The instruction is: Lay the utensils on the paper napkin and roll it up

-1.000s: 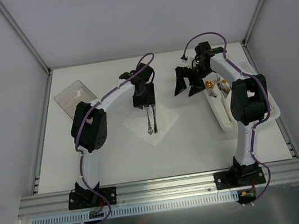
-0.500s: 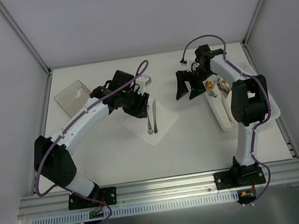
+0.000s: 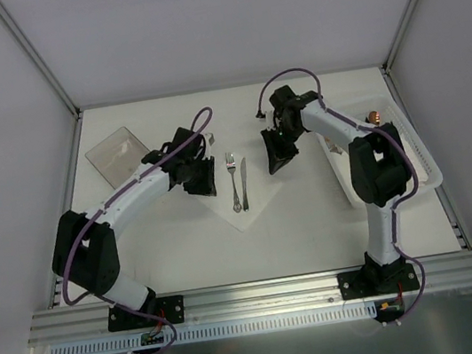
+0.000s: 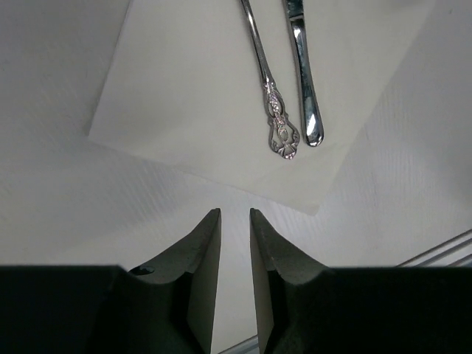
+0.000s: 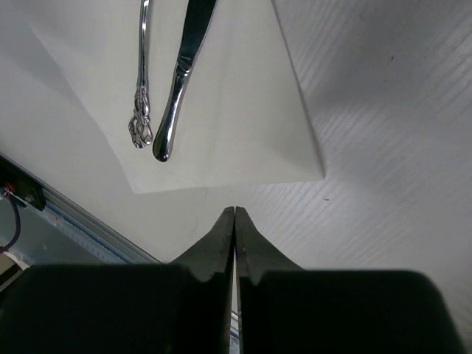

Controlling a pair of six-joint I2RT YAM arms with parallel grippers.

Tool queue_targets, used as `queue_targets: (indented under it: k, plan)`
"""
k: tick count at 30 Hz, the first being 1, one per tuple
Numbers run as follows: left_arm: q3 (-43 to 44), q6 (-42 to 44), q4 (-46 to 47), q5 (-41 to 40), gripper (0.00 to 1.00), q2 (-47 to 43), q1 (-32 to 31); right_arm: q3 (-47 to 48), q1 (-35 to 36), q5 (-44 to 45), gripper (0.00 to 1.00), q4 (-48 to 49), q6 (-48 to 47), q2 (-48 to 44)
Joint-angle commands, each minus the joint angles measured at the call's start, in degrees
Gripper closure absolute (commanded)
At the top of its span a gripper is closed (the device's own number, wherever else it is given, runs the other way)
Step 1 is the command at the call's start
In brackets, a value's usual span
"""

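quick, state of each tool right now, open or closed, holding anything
left tool: open by a narrow gap, holding nothing
right tool: closed, fingers touching, holding nothing

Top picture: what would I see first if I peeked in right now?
A shiny fork and knife lie side by side on a white paper napkin in the middle of the table. The left gripper is by the napkin's left side with its jaws a little apart. The right gripper is by the right side, pinched shut and holding nothing.
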Motion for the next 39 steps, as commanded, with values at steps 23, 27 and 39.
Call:
queue_targets:
  k: [23,27,39]
  plan:
    - [-0.8,-19.9,5.9,-5.0,0.73,4.6,3.1,11.1,13.6,17.7,0.91,2.4,20.2,10.8]
    - [-2.1,-20.2,6.2,-5.0,0.73,4.1,3.6,11.0,13.6,18.7,0.91,2.4,20.3,12.3]
    - [-5.0,-20.4,6.3,-5.3,0.71,2.0,4.4,11.3,14.2,19.4,0.83,2.6,21.4,14.8]
